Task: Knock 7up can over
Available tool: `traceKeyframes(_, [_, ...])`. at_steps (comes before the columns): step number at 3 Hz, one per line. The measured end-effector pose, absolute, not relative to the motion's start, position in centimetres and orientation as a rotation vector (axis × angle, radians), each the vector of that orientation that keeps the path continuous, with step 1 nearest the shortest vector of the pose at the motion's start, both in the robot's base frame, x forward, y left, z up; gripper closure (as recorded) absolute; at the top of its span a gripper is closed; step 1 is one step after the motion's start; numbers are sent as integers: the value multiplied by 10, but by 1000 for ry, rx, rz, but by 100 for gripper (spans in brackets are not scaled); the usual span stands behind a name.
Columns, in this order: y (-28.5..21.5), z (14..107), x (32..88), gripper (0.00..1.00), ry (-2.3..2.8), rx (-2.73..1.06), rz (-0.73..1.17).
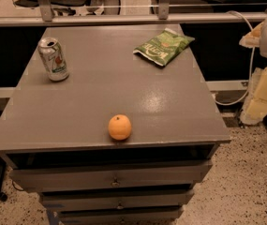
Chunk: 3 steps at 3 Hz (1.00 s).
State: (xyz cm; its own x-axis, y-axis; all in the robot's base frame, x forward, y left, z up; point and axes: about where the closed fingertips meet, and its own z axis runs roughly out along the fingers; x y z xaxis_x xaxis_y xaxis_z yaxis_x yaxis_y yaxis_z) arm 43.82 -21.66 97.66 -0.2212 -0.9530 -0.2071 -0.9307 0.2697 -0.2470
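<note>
Pale cream-and-white robot gripper [266,90] at far right frame edge, well apart from the can, off past the cabinet side. Open or clamped: cannot tell. Nothing seen held. Thin white cable [251,64] hanging just beside it, on the can-facing side.

Small silver-white aluminium 7up can [53,59] with green and red markings, pull-tab top: upright, not yet knocked. Standing on flat grey cabinet top [123,83], with the top's left edge close by on the side away from the gripper.

Green crinkly chip bag [163,45] lying flat to the right of the can and slightly behind it, roughly between can and gripper. Round orange fruit [119,127] in front and to the right of the can, well apart from it, right at the front lip above the grey drawers [112,177].

Task judged at approach stage, full reach across the top left to go.

Risks, judged:
- Straight sweep towards the can likely to clip the chip bag and drag it along.
- Low arm pass may nudge the orange fruit over the lip onto the speckled floor [245,186].
- Push from the gripper side drives the can towards the nearby edge; once tipped, likely to roll off.
- Contact too low: light can may slide instead of toppling. Better high on the body.
- Cable snag possible on the first move.
</note>
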Motion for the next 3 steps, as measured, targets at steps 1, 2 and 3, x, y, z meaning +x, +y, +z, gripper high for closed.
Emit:
traceKeyframes(1, [-215,977,439,0,2226,-1723,-100])
traceKeyframes(2, [-191,961,458,0,2163,-1727,-43])
traceKeyframes(3, [-128,923,510,0,2015,-1716,120])
